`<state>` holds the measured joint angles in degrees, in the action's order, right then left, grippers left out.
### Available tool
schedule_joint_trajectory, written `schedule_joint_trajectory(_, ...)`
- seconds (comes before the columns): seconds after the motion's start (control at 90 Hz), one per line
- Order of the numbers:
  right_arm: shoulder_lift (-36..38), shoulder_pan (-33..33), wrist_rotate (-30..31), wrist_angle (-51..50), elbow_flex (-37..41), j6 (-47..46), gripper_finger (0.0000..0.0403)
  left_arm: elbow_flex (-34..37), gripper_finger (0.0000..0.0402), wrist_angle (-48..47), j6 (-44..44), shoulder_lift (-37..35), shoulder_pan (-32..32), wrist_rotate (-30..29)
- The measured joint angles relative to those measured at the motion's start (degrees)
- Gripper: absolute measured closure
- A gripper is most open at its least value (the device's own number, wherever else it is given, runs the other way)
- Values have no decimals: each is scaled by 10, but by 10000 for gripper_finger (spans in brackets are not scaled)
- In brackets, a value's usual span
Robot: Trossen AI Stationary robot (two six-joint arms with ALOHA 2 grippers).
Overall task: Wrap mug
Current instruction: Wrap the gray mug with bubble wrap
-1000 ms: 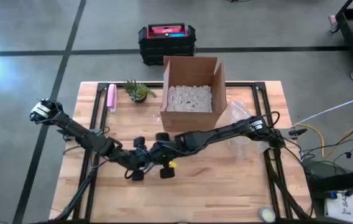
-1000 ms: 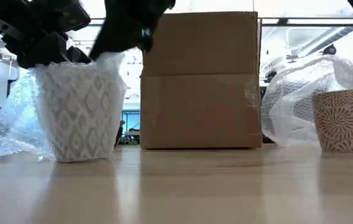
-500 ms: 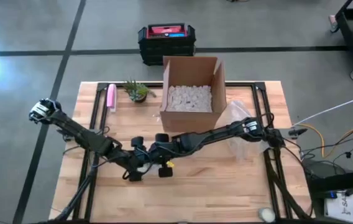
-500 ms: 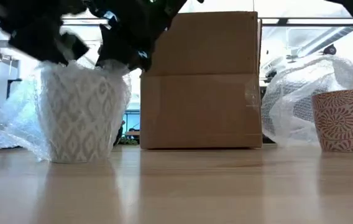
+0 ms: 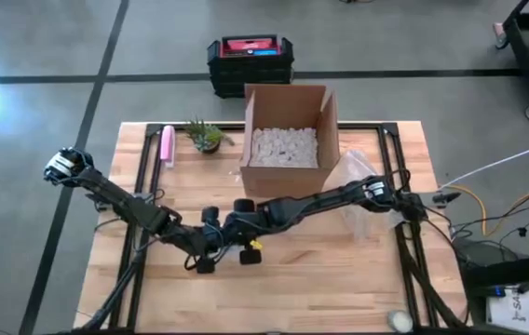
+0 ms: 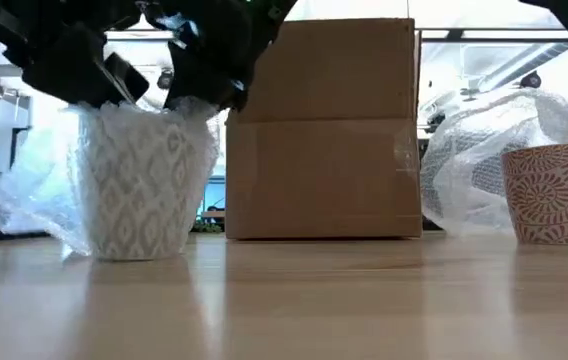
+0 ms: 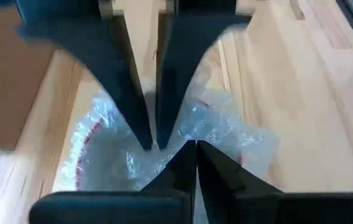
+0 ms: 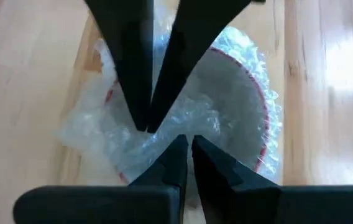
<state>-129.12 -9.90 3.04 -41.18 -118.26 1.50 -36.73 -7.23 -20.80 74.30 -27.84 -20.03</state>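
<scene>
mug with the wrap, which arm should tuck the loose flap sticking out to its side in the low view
Left, probably. Both grippers pinch the wrap over the mug: left gripper, right gripper. The loose wrap bulges on the left arm's side, and the right arm is already stretched across the table.

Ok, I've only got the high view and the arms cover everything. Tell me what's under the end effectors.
Observer: A white patterned mug, upright on the table, with bubble wrap around it.
Operator: Give me the grips.
Observer: The left end effector and right end effector are each pinched shut on the bubble wrap over the mug's mouth.
Operator: Check for other mugs.
Observer: A red-patterned mug stands bare beside a loose sheet.
</scene>
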Motion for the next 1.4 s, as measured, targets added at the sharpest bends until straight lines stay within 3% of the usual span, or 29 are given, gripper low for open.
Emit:
schedule_joint_trajectory(0.2, 15, -3, 2, -134, -65, -26, 389, 10, 400, 9, -13, 0, 1, -3)
schedule_joint_trajectory(0.4, 18, -27, 0, -244, -24, -76, 389, 11, 400, 15, -11, 0, 1, -3)
schedule_joint_trajectory(0.556, 15, -36, 0, -141, 30, -74, 389, 12, 400, 17, -7, 0, 1, -2)
schedule_joint_trajectory(0.667, 20, -36, 21, -61, 32, -47, 389, 11, 400, 19, -9, 0, 1, -2)
schedule_joint_trajectory(0.956, 21, -26, 25, 30, 22, -1, 389, 12, 400, 19, -7, 1, 1, 1)
schedule_joint_trajectory(1.189, -9, -13, 15, 49, 31, -22, 389, 7, 398, 11, -9, -5, 2, 1)
schedule_joint_trajectory(1.4, -9, -13, 17, 49, 32, -27, 389, -45, 398, -97, -5, -36, 1, 41)
